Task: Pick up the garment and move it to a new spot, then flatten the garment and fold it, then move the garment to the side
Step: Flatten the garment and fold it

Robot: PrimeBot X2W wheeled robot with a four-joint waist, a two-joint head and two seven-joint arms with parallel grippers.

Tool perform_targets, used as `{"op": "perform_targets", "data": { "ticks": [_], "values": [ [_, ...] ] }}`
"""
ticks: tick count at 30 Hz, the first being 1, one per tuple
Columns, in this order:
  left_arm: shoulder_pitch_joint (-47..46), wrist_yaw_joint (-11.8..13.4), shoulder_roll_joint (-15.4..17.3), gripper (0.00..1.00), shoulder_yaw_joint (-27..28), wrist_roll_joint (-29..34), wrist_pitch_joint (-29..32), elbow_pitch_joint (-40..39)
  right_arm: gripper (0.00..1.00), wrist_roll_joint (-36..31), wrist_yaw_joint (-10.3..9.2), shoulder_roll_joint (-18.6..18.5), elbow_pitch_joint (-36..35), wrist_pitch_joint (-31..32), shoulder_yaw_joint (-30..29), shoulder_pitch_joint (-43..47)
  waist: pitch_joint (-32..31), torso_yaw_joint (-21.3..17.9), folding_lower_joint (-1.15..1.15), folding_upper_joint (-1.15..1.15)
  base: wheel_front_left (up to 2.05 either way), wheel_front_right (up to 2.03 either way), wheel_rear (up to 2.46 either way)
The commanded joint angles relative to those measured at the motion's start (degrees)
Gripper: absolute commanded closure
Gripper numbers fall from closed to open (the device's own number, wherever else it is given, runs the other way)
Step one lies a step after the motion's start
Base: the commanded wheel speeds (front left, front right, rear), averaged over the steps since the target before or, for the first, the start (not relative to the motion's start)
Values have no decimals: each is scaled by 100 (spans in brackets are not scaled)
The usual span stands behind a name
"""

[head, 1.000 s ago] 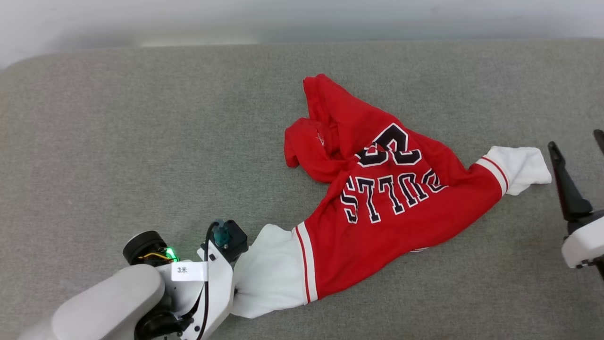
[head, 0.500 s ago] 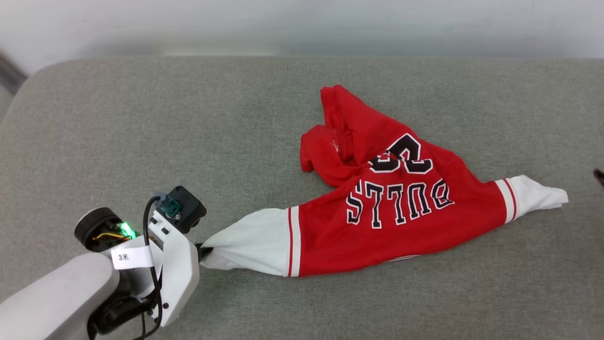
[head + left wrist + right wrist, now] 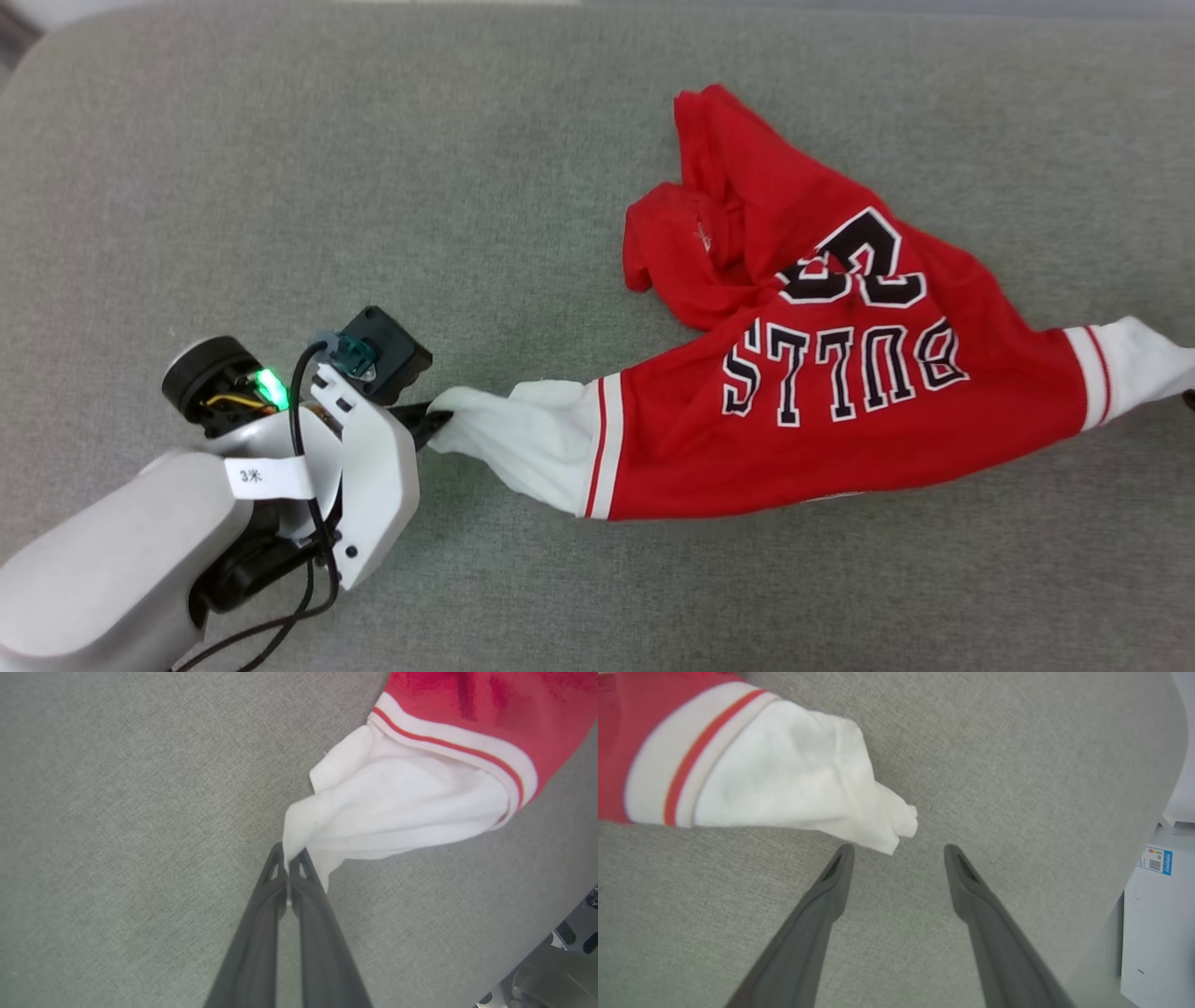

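Note:
The garment (image 3: 803, 392), a red shirt with black "BULLS" lettering and white sleeves, lies rumpled on the grey surface at centre right. My left gripper (image 3: 431, 422) is shut on the tip of its near white sleeve (image 3: 392, 807), pulling the cloth taut; in the left wrist view the left gripper (image 3: 288, 861) pinches a white fold. The other white sleeve (image 3: 794, 779) lies at the upper left of the right wrist view. My right gripper (image 3: 899, 851) stands open just short of that sleeve's end, nothing between its fingers.
The grey fabric surface (image 3: 280, 187) spreads wide to the left and behind the shirt. Its edge (image 3: 1134, 872) falls away at the right of the right wrist view, beside a white box with a blue label (image 3: 1155, 858).
My left gripper has dragged the near sleeve leftward and stretched the shirt out between its sleeves. The head camera has shifted, and the right gripper has left the head view.

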Motion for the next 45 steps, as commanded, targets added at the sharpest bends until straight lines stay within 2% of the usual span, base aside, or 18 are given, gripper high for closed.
{"op": "perform_targets", "data": {
  "ticks": [1, 7, 8, 12, 13, 14, 21, 22, 26, 29, 30, 34, 39, 45],
  "values": [
    [-111, -11, -18, 100, 31, 47, -43, 10, 0, -19, -4, 50, 58, -69, 104, -146, 192, 92, -1, 0, 0, 0, 0],
    [-241, -39, -126, 100, 50, 155, -139, 64, 0, 30, -2, 256, 551, -305, 1002, -407, 436, 159, -1, 0, 0, 0, 0],
    [-241, -39, -126, 100, 50, 155, -139, 64, 0, 30, -2, 256, 551, -305, 1002, -407, 436, 159, -1, 0, 0, 0, 0],
    [-268, -45, -164, 100, 42, 169, -201, 151, 0, 176, 1, 398, 835, -700, 1598, -552, 426, 136, -1, 0, 0, 0, 0],
    [-257, -44, -168, 100, 45, 166, -229, 173, 56, 162, 7, 376, 835, -791, 1731, -605, 406, 125, -1, 0, 0, 0, 0],
    [-237, -35, -170, 100, 52, 159, -253, 195, 100, 181, 8, 356, 841, -888, 1817, -662, 377, 108, -1, 0, 0, 0, 0],
    [-29, -1, -145, 100, 127, 41, -546, 316, 100, 596, -3, 18, 881, -1686, 1979, -962, -194, -42, -1, 0, 0, 0, 0],
    [46, 47, -82, 100, 207, -26, -673, 288, 100, 751, -3, -142, 666, -1899, 1986, -815, -467, -85, -1, 0, 0, 0, 0],
    [57, 124, 10, 100, 370, -127, -821, 191, 100, 910, -3, -349, 320, -2078, 1864, -688, -714, -133, -1, 0, 0, 0, 0],
    [-11, 233, 163, 100, 566, -180, -943, 2, 100, 1071, -4, -546, -11, -2170, 1661, -551, -933, -185, -1, 0, 0, 0, 0],
    [-139, 351, 297, 100, 788, -231, -1026, -235, 100, 1207, -4, -679, -329, -2255, 1324, -529, -1111, -244, -1, 0, 0, 0, 0],
    [-465, 420, 376, 100, 1094, -273, -1073, -452, 100, 1350, -4, -727, -620, -2232, 840, -626, -1264, -292, -1, 0, 0, 0, 0],
    [-1116, 367, 210, 100, 1333, -209, -993, -531, 100, 1305, -4, -657, -816, -2025, 340, -1002, -1282, -296, -1, 0, 0, 0, 0],
    [-2159, 233, -227, 100, 1559, -68, -1005, -42, 100, 1095, -3, -378, -775, -1574, 61, -1975, -968, -262, -1, 0, 0, 0, 0]
  ]
}}
